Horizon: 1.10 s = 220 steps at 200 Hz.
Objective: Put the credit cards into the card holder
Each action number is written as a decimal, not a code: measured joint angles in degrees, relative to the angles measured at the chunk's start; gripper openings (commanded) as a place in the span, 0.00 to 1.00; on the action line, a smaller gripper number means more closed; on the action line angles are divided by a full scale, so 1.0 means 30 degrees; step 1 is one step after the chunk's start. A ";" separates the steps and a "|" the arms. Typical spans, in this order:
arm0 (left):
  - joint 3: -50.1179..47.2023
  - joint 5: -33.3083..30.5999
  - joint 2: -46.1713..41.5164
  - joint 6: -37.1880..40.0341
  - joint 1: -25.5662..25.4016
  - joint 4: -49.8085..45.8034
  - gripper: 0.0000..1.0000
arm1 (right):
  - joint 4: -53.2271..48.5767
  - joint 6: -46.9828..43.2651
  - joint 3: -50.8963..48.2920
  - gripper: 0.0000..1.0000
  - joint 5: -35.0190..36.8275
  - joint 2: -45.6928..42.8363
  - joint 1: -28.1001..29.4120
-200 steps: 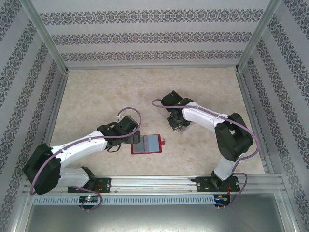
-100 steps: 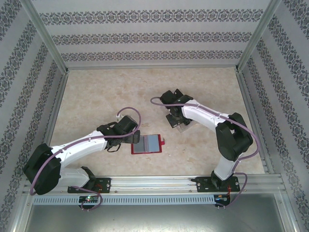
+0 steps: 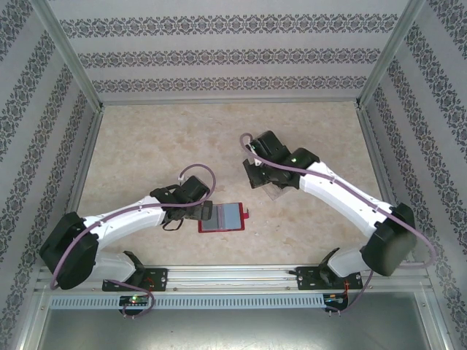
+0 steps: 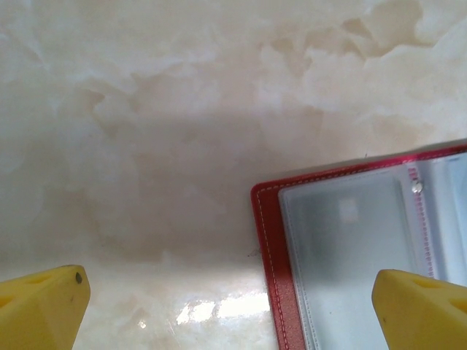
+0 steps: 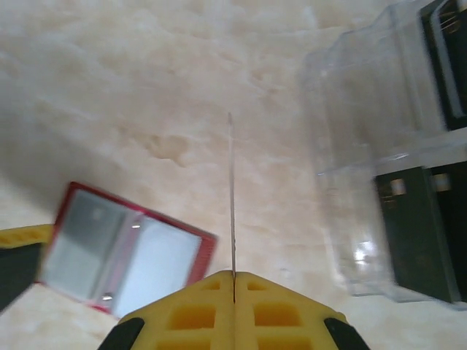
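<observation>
The red wallet (image 3: 222,216) lies open on the marble table (image 3: 146,146), close to the near edge and between the two arms, with its grey clear pockets facing up. The left gripper (image 4: 231,313) is at the left edge of the wallet with its yellow fingers spread wide. In the left wrist view one fingertip is over the bare table and the other is over the left pocket of the wallet; whether that fingertip touches the wallet, I cannot tell. The right gripper (image 5: 233,281) has its two yellow fingers pressed together on a thin card (image 5: 231,189). The card is seen from its edge, so it looks only like a fine straight line that stands out from the fingertips, and its colour cannot be told. In the top view this gripper is on the far side of the wallet, apart from it. A clear plastic rack (image 5: 365,146) stands on the table just beside the right gripper, to the right of the held card. In the rack there are black cards (image 5: 412,233) in separate compartments.
</observation>
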 measured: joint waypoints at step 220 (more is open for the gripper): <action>-0.0670 -0.0583 0.1632 -0.0852 -0.0495 -0.0750 1.00 | 1.7952 1.1876 -1.2896 0.00 -0.4568 -0.0386 0.3184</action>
